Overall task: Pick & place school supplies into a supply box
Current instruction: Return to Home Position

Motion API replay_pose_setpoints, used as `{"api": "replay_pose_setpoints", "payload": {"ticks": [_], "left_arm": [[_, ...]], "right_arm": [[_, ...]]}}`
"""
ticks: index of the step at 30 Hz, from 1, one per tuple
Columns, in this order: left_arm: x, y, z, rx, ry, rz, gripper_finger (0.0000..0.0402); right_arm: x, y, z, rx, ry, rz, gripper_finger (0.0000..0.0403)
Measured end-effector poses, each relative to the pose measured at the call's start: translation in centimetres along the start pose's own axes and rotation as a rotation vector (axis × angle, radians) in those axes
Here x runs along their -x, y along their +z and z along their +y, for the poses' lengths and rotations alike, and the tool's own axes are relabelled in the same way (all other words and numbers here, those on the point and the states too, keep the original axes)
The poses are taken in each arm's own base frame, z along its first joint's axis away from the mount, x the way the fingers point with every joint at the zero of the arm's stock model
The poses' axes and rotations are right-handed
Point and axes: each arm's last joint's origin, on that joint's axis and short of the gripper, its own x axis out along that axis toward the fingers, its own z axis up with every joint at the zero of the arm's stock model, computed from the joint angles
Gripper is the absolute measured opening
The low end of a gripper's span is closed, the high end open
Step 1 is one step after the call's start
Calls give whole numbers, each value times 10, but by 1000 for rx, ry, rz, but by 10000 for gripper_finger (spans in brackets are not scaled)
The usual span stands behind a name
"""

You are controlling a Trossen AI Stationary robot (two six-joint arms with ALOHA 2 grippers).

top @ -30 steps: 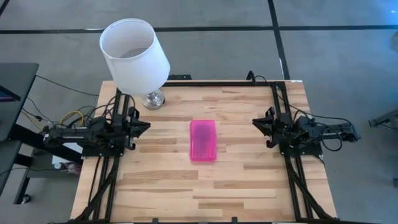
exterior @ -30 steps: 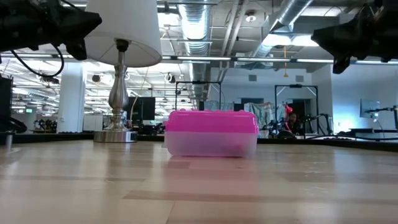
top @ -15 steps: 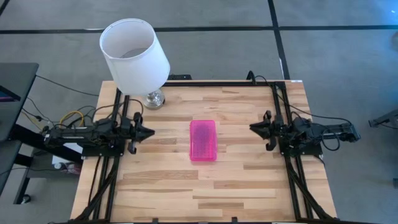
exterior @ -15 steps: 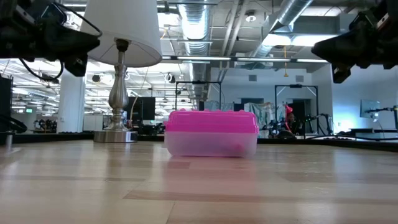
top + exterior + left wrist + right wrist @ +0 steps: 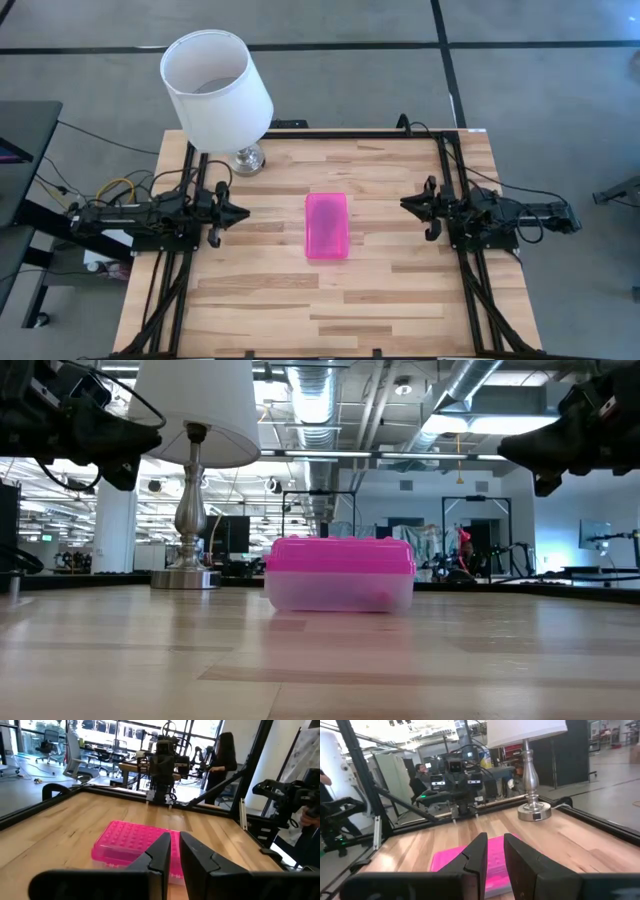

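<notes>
My left gripper [image 5: 238, 212] hangs over the left side of the table [image 5: 400, 300], fingers narrow, nearly together, empty. The pink-lidded supply box [image 5: 327, 226] sits closed mid-table, well apart from both grippers. Probably light, stiff, slick plastic; best pinched across its narrow width. My right gripper [image 5: 408, 205] mirrors the left, fingers narrow, empty. Versus a second ago, both grippers have nudged inward and the box hasn't moved.
</notes>
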Motion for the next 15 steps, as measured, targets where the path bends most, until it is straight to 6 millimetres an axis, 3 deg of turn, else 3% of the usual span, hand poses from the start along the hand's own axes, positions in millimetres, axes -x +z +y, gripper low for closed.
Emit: {"api": "replay_pose_setpoints", "payload": {"ticks": [15], "left_arm": [[0, 0, 0, 42, 2, 4, 34]], "right_arm": [[0, 1, -4, 2, -40, -6, 58]]}}
